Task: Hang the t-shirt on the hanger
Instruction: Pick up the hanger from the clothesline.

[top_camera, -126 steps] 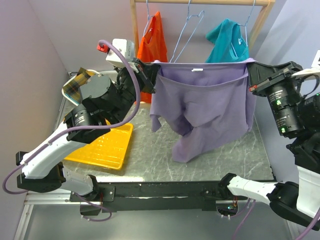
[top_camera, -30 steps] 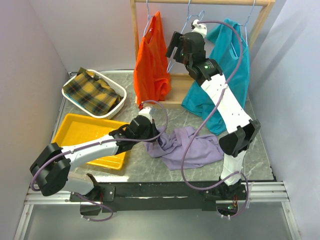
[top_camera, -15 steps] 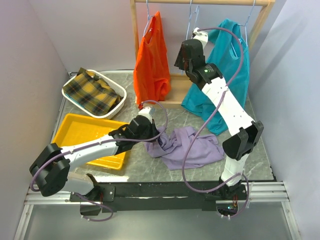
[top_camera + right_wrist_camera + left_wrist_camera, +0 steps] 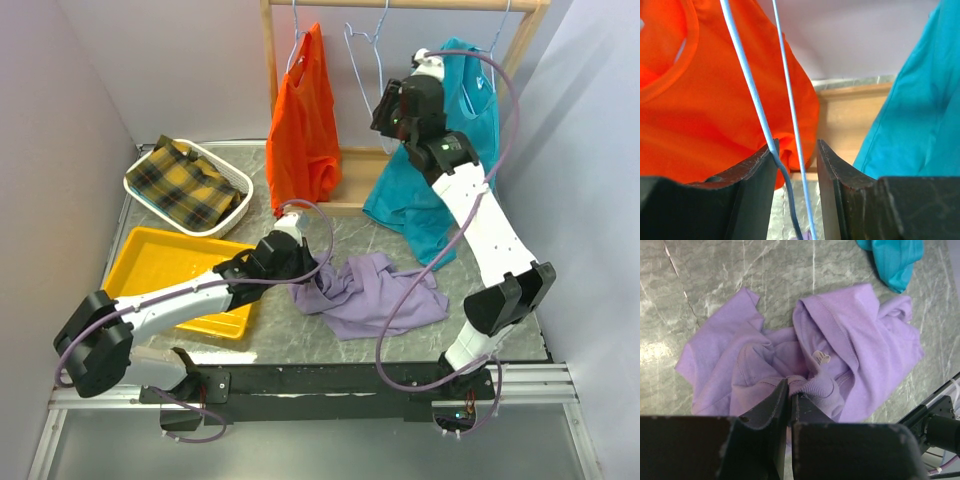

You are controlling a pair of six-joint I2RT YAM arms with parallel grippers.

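Observation:
The lavender t-shirt (image 4: 385, 300) lies crumpled on the marble table, near the front. My left gripper (image 4: 300, 275) is low over its left side, shut on a fold of the ribbed collar (image 4: 812, 385); the rest of the t-shirt (image 4: 865, 340) spreads beyond the fingers. The thin light blue wire hanger (image 4: 358, 68) hangs from the rail between the orange and teal garments. My right gripper (image 4: 385, 105) is raised to it. In the right wrist view two hanger wires (image 4: 747, 75) run between its jaws (image 4: 796, 150): one touches the left finger, and a gap remains.
An orange garment (image 4: 303, 120) and a teal t-shirt (image 4: 440, 190) hang on the wooden rack (image 4: 270, 60) at the back. A white basket (image 4: 232, 172) of plaid cloth and a yellow tray (image 4: 150, 262) sit at the left.
My right arm has moved in to the hanger and the hanger has swung with it. Its jaws have opened around the wires. The left gripper has moved down.

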